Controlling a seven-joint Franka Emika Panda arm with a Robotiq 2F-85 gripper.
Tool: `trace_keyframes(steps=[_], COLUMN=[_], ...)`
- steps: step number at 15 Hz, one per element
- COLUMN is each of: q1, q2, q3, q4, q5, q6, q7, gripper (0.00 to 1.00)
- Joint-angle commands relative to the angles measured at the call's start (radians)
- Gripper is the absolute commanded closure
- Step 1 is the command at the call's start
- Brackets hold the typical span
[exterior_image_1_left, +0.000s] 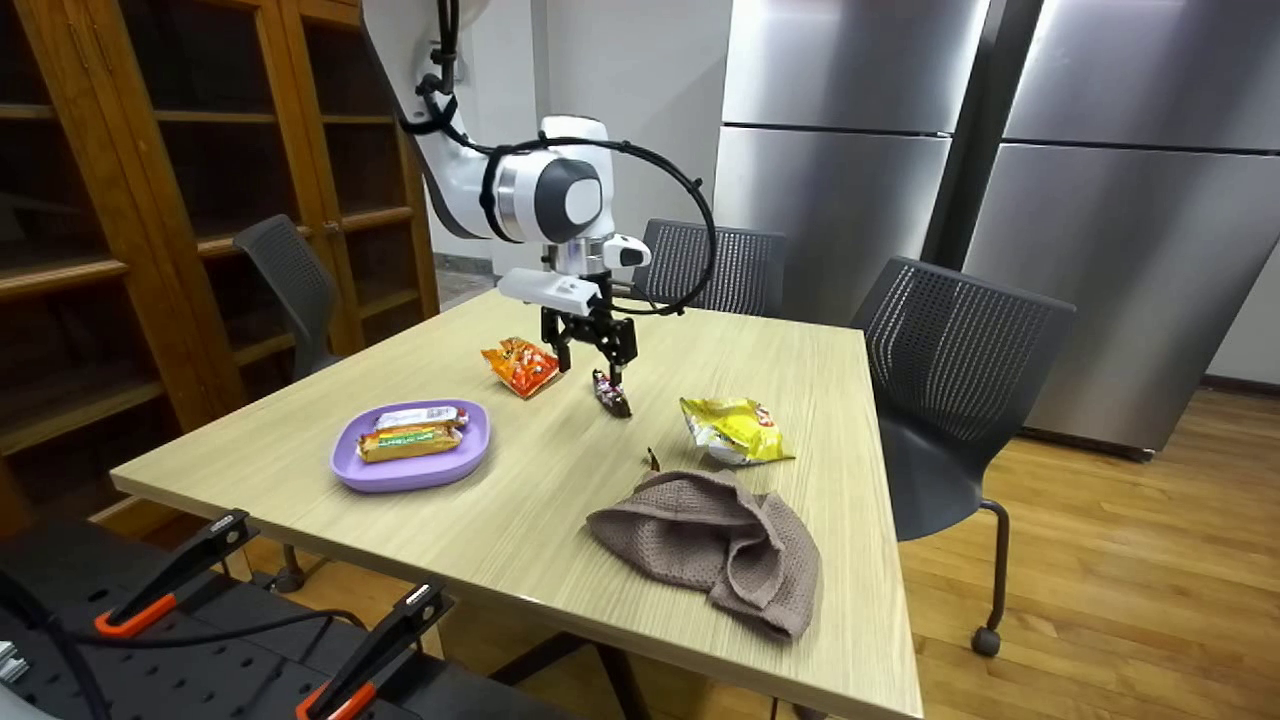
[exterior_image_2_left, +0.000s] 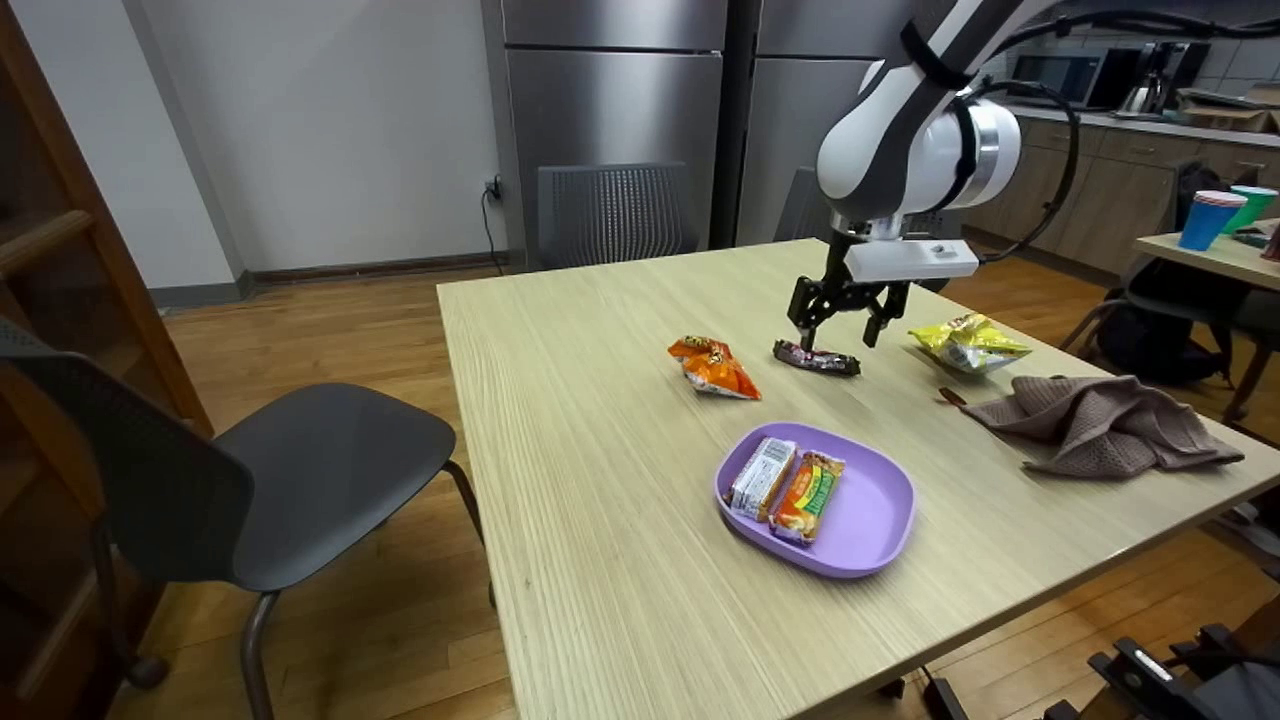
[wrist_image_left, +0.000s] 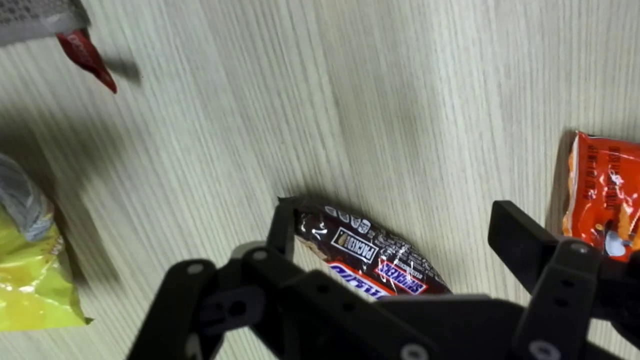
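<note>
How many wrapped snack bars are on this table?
3 plainly in view: a white bar and an orange bar side by side on the purple plate, and a dark bar below the open fingers. The red tip poking from under the towel may belong to another.

Steel refrigerators (exterior_image_1_left: 835, 210), dark chairs (exterior_image_1_left: 965, 345), wooden cabinet (exterior_image_1_left: 160, 210), crumpled brown cloth (exterior_image_1_left: 690, 535)

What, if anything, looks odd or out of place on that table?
The crumpled grey-brown waffle-textured cloth, beside the shiny yellow snack bag, looks odd: a small, pointed red wrapper end pokes out from its edge, so something may be partly hidden underneath. I see no spills.
</note>
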Motion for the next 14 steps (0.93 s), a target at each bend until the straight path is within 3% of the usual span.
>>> trace_keyframes(steps=[1, 14], q1=[-0.031, -0.061], q2=[0.046, 0.169], q3=[0.032, 0.06], q4=[0.059, 0.213], q5=[-0.039, -0.055], q6=[0.028, 0.02], q7=[-0.079, -0.177], gripper=[0.0, 0.0])
